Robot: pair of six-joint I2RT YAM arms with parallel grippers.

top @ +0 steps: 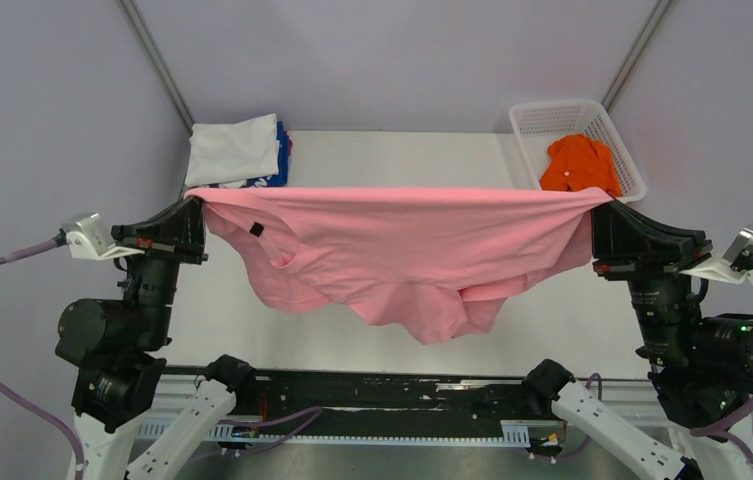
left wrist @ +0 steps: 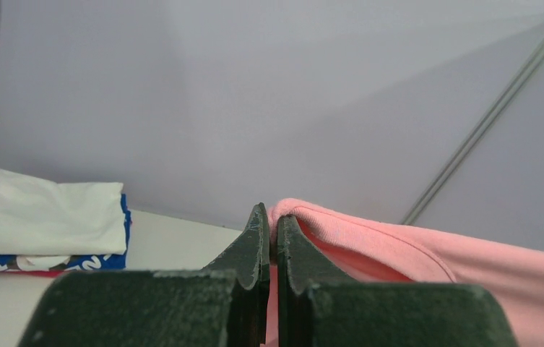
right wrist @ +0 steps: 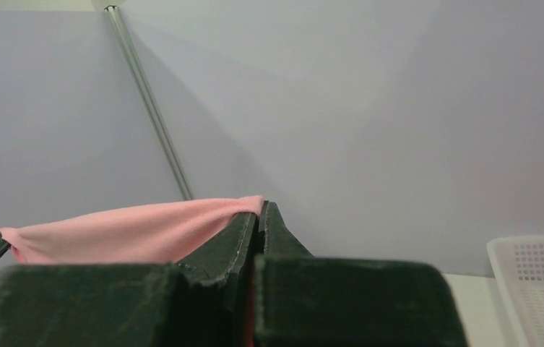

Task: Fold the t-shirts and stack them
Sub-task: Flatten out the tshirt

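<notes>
The light pink t-shirt (top: 402, 245) hangs stretched in the air between both grippers, its top edge taut and its body sagging toward the table. My left gripper (top: 195, 203) is shut on the shirt's left corner; the pinched cloth shows in the left wrist view (left wrist: 341, 231) at the gripper (left wrist: 272, 220). My right gripper (top: 602, 205) is shut on the right corner; the cloth shows in the right wrist view (right wrist: 131, 228) at the gripper (right wrist: 260, 210). A folded white shirt (top: 233, 148) lies on a folded blue/red one (top: 282, 160) at the back left. The orange shirt (top: 578, 163) lies in the basket.
The white plastic mesh basket (top: 552, 118) stands at the back right and shows in the right wrist view (right wrist: 536, 275). The folded stack shows in the left wrist view (left wrist: 45, 217). Grey walls with metal posts enclose the table (top: 392, 155).
</notes>
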